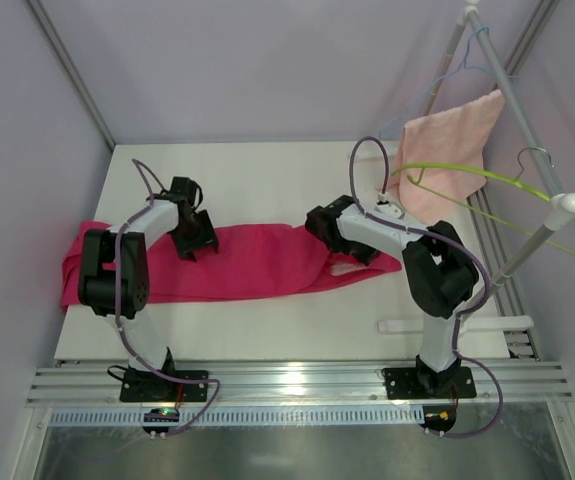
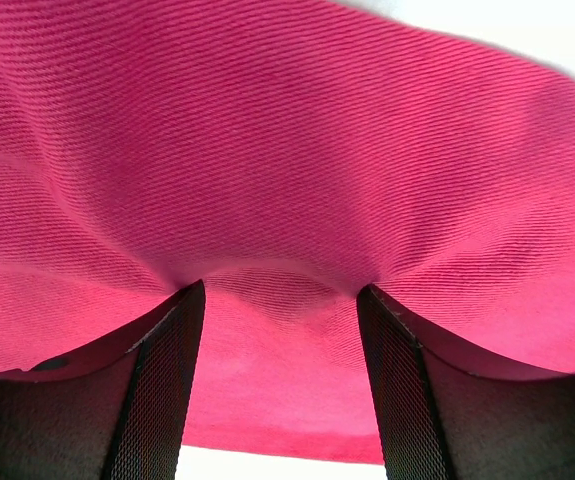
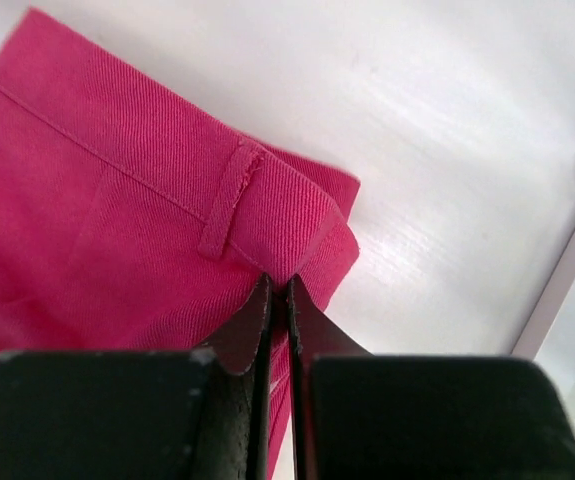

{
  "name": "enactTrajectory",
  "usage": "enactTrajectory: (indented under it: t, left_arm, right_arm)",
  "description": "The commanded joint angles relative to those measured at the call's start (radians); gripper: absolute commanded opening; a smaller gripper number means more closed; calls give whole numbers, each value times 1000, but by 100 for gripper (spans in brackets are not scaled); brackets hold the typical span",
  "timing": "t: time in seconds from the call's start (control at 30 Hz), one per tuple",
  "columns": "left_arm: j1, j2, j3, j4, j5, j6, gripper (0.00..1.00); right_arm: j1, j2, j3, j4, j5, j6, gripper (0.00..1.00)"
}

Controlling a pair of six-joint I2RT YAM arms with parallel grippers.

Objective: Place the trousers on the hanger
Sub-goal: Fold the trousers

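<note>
L tool (image 2: 279,292): jaws apart, pressed down into trousers (image 1: 247,265) mid-leg, cloth bulging betw. fingers, nothing gripped.
R tool (image 3: 277,288): closed on waistband corner by belt loop (image 3: 229,200); bite looks thin, poss. edge only.
Risk: corner slips on lift; leg ends overhang bench (image 1: 267,165) left edge, may drag.
L arm: elbow folded, wrist down. R arm: low, reaching inward.
Hanger (image 1: 487,178): far right on rail (image 1: 512,85), well apart, could swing.

Bright magenta-pink trousers (image 1: 257,265) with fine diagonal twill ribbing and matching pink stitching, lime-green hanger (image 1: 467,172), pale salmon-pink towel (image 1: 447,145), thin light-blue wire hanger (image 1: 447,75), plain white table (image 1: 267,180), black-and-white arms (image 1: 147,215) with lavender cables (image 1: 357,165), pale lilac-grey walls (image 1: 247,60)
</note>
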Motion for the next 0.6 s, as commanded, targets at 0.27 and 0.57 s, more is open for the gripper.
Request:
enactTrajectory:
  t: [0.27, 0.57]
  left_arm:
    - [3, 56, 8, -62, -149, 43, 63]
    - [3, 85, 21, -85, -200, 46, 63]
  right_arm:
    - [-136, -82, 27, -208, 411, -119, 4]
    - [-203, -160, -77, -205, 449, -30, 4]
